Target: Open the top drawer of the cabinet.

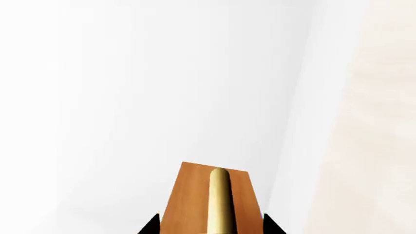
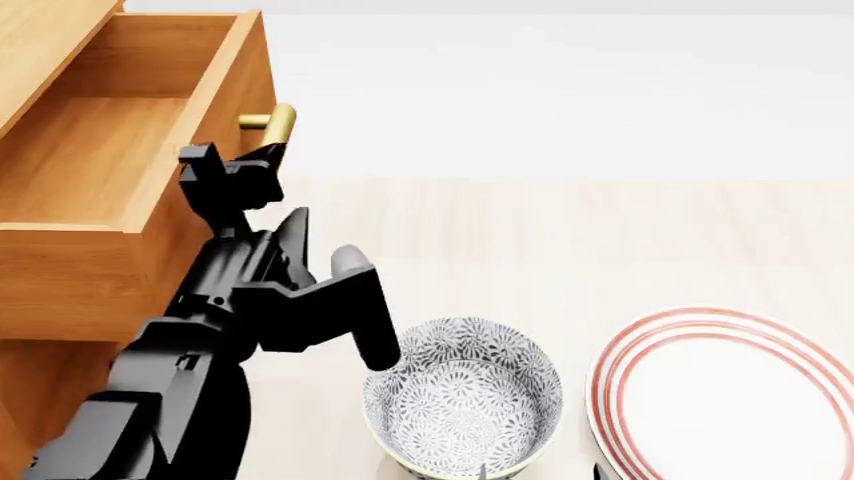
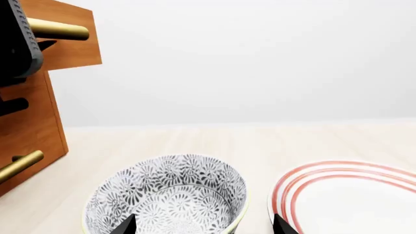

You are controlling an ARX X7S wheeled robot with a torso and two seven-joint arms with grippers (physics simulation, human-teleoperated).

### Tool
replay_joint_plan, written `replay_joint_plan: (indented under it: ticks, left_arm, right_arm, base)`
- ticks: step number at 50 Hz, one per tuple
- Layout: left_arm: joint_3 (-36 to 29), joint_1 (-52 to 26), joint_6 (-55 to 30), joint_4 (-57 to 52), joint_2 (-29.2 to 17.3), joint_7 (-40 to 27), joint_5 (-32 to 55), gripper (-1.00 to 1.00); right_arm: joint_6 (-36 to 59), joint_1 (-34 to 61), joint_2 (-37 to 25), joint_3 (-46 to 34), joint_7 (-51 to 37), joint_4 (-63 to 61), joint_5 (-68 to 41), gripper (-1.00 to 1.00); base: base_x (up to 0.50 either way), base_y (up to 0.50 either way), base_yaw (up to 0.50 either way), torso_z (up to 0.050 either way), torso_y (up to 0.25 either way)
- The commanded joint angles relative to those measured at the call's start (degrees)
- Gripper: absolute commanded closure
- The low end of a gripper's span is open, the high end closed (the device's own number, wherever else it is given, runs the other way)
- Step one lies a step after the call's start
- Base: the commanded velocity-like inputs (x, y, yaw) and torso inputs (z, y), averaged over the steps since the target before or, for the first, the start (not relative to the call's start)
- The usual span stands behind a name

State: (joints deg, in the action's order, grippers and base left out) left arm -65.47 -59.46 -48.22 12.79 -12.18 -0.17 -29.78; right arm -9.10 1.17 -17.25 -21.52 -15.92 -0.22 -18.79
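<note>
The top drawer (image 2: 107,150) of the orange-brown cabinet (image 2: 27,380) stands pulled far out, its plain wood inside showing. Its brass bar handle (image 2: 278,125) sticks out from the front panel. My left gripper (image 2: 238,165) is at that front panel, just below the handle's visible end. In the left wrist view the handle (image 1: 219,200) and drawer front (image 1: 188,195) lie between the two black fingertips of the left gripper (image 1: 211,225), which stand wide apart and open. My right gripper (image 3: 202,225) hangs open over a patterned bowl (image 3: 169,195), holding nothing.
A grey-and-white patterned bowl (image 2: 461,400) stands on the pale wooden table (image 2: 561,240) in front of the cabinet. A white plate with red rings (image 2: 727,400) lies to its right. A lower drawer's brass handle (image 3: 19,165) shows, that drawer closed.
</note>
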Motion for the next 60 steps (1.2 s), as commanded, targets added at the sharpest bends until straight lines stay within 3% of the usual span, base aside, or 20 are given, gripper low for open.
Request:
replay_joint_plan:
  ticks: [1,11,18,26,43,60]
  left_arm:
    - [2.6,2.3,-4.7,-9.4,2.9,2.2,-1.6,-1.00]
    - [4.4,4.2,-10.3,-21.1,4.8,4.4,-1.9,-1.00]
    - [9.9,5.1,-17.1,-30.2,8.3,7.0,-0.3,-1.00]
    - [12.0,3.2,-21.0,-34.2,9.5,7.8,-0.7,-1.00]
    - [30.8,-3.0,-29.0,-33.8,11.9,5.2,8.3,-1.00]
    - [35.5,-4.7,-24.7,-24.7,10.1,1.6,12.6,-1.00]
  right_arm:
    - [0.0,0.1,1.0,1.0,1.1,0.2,0.5,-1.00]
    - [-0.3,0.1,1.0,0.7,1.2,0.6,0.5,-1.00]
    - [-0.3,0.1,0.9,0.5,1.2,0.7,0.4,-1.00]
    - [-0.4,0.0,0.8,0.3,1.2,0.7,0.4,-1.00]
    - [-0.1,0.1,0.6,-0.1,1.0,0.7,0.3,-1.00]
    - [0.3,0.3,0.5,-0.2,0.4,0.6,0.0,-1.00]
  base:
    - [0.00,0.00,0.00,0.000,0.000]
    - [0.00,0.00,0.00,0.000,0.000]
    - [0.00,0.00,0.00,0.000,0.000]
    - [0.00,0.00,0.00,0.000,0.000]
    - [0.00,0.00,0.00,0.000,0.000]
    - [0.00,0.00,0.00,0.000,0.000]
